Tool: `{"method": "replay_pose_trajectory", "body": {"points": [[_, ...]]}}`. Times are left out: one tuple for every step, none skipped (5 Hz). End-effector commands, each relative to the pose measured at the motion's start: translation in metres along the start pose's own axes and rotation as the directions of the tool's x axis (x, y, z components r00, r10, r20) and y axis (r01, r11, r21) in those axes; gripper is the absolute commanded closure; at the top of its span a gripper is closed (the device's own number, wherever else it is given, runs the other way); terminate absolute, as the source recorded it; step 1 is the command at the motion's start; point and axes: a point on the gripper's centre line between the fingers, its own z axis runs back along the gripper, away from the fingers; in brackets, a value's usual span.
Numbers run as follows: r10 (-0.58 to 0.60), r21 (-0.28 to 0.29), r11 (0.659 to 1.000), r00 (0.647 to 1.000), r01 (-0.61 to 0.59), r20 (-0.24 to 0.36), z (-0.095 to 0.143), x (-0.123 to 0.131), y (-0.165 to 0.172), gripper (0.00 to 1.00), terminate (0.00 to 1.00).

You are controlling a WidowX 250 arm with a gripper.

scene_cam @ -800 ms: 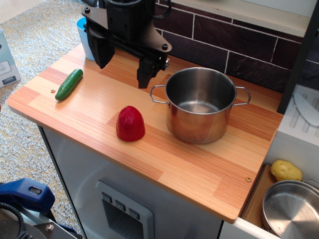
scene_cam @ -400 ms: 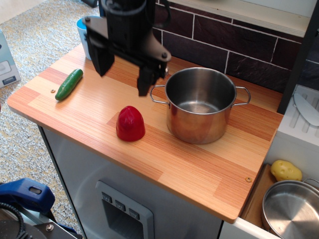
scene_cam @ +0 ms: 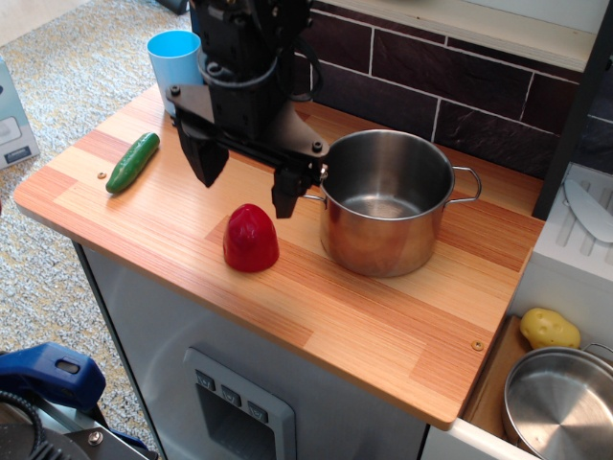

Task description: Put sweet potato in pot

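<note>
- Where the frame cuts off at lower right, one shallow round steel pan shows only in part, and one lumpy yellow potato lies just beside its upper rim.
- At the lower left corner one blue and black object is cropped by the frame edge; what it is cannot be made out.
- One wooden striped countertop fills the middle of the frame, with a grey panel of three small buttons on the cabinet front below it.
- One smooth glossy red dome-shaped sweet potato sits flat on the countertop at centre left, just left of the pot and apart from it.
- One tall shiny stainless-steel pot stands upright at centre; it has two loop handles, and the left one is partly hidden behind the gripper's right-hand finger.
- One black gripper hangs above the sweet potato, its two fingers spread wide apart and holding nothing, their tips higher in the frame than the red dome.
- One green cucumber lies at mid left on the countertop, well apart from the sweet potato.
- One light blue cup stands at upper left, its right side hidden by the arm.
- A dark brick wall runs across the top.
</note>
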Motion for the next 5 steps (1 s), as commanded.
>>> {"method": "replay_pose_trajectory", "body": {"points": [[0.019,-0.031,0.999,1.000,-0.019,0.024,-0.013,0.005,0.002,0.00,0.00],[0.027,-0.038,0.999,0.999,-0.026,0.031,-0.027,0.002,0.003,0.00,0.00],[0.040,-0.024,0.999,0.999,-0.040,0.015,-0.035,-0.004,0.005,0.00,0.00],[0.044,-0.030,0.999,0.999,-0.043,0.016,-0.043,-0.006,0.009,0.00,0.00],[0.055,-0.045,0.998,0.998,-0.054,0.016,-0.052,-0.007,0.009,0.00,0.00]]}}
